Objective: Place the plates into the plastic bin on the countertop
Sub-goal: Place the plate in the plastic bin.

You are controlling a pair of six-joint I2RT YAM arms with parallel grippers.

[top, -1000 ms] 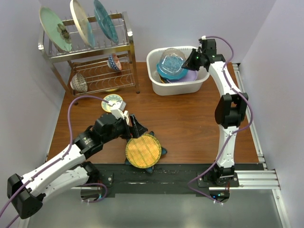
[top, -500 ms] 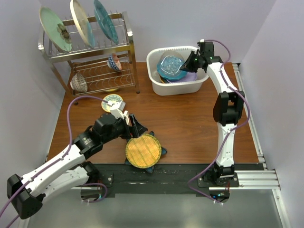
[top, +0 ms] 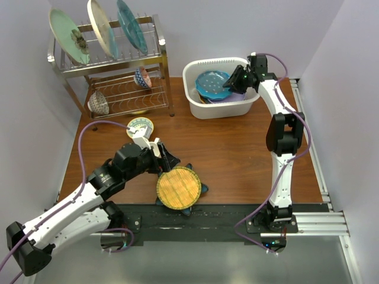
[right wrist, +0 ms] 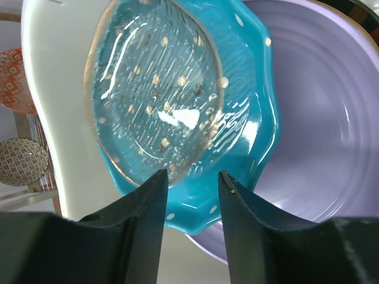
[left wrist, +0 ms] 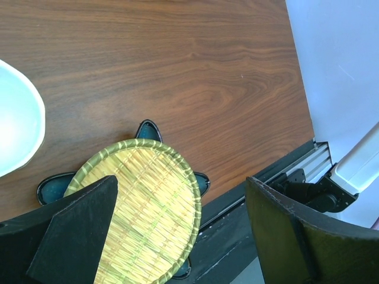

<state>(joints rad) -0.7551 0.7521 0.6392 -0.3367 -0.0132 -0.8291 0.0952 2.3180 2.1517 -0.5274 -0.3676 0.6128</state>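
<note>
As right gripper [right wrist: 190,177] hovers, blue dotted plate [right wrist: 251,83] lies just below.

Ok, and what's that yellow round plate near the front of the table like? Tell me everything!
The amber plate is round and golden yellow, with a criss-cross pattern like a woven basket and a greenish striped rim. It lies flat on top of a dark teal star-shaped plate, whose points poke out around it, near the front edge of the countertop. The left claw is open at its back edge; it is not touching the plate.
</note>
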